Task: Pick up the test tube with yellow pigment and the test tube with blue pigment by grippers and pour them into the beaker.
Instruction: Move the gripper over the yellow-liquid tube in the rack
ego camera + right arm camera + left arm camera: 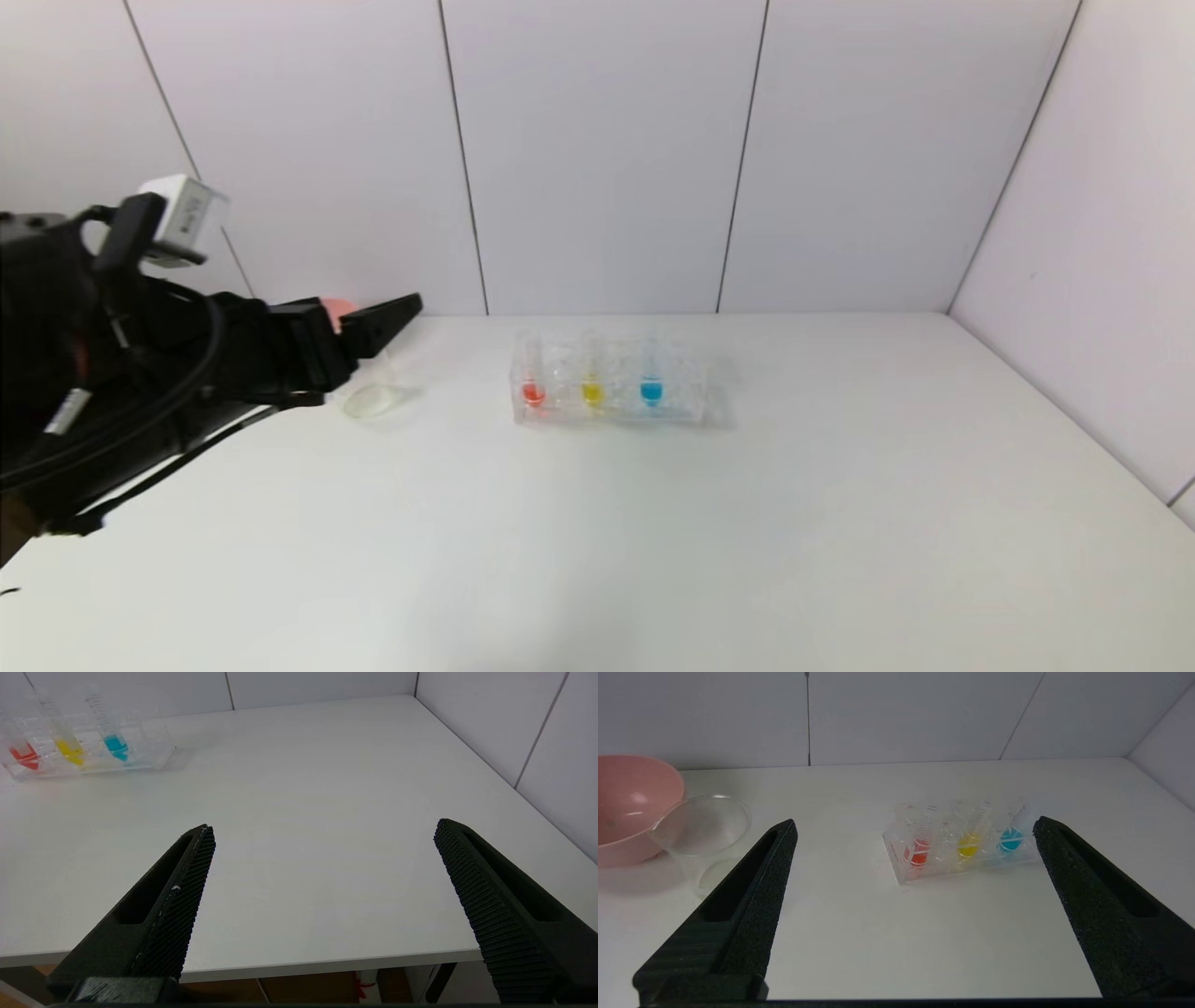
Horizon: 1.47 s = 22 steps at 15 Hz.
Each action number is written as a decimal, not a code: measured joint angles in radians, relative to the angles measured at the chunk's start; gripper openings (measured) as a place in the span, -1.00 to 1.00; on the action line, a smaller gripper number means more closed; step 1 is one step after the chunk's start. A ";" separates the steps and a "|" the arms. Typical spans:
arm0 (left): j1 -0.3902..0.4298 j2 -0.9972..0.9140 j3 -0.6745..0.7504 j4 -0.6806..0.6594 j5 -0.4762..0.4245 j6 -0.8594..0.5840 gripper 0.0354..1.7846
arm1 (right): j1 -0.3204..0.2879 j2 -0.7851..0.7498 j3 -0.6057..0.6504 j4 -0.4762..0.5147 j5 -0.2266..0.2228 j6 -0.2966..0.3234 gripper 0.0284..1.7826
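Right now the left pincer [915, 828] hangs wide apart above the white surface [653, 523], near the beaker [707, 833], gripping nothing. That beaker stands just beside a pink bowl [630, 802], well apart from the clear rack [611, 383]. Upright in the rack sit the red tube [533, 387], the yellow tube [592, 385] in the middle and the blue tube [651, 383] on the robot's right. Over the near edge, the right pincer [322, 830] also gapes, empty.
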 joint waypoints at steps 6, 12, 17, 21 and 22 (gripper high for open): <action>-0.206 0.388 -0.060 -0.350 0.183 0.002 0.98 | 0.000 0.000 0.000 0.000 0.000 0.000 0.92; -0.270 0.589 -0.176 -0.391 0.234 0.011 0.98 | 0.000 0.000 0.000 0.000 0.000 0.000 0.92; -0.274 0.664 -0.234 -0.391 0.250 0.012 0.98 | 0.000 0.000 0.000 0.000 0.000 0.000 0.92; -0.275 0.725 -0.314 -0.381 0.280 0.013 0.98 | 0.000 0.000 0.000 0.000 0.000 0.000 0.92; -0.275 0.742 -0.334 -0.379 0.290 0.013 0.98 | 0.000 0.000 0.000 0.000 0.000 0.000 0.92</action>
